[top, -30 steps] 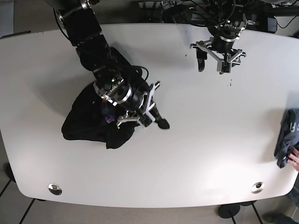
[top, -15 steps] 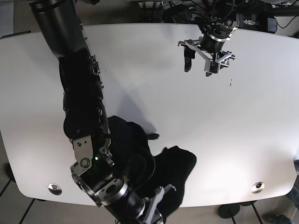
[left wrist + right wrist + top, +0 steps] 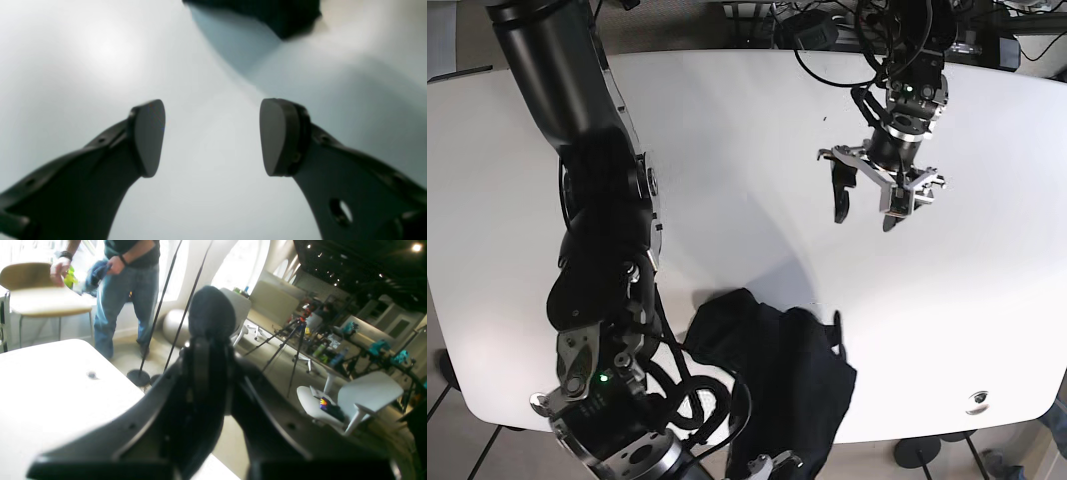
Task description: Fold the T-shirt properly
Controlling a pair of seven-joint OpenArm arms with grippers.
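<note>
Black T-shirt (image 3: 782, 375) hanging in the air from the raised right pincer, limp, light, best taken by hem or shoulders; left pincer (image 3: 867, 208) spread empty, right pincer (image 3: 208, 350) apparently clenched on cloth.

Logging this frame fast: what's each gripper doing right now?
Left gripper: open, empty, above bare table.
Right gripper: shut; the black T-shirt hangs from its jaws, held.
</note>
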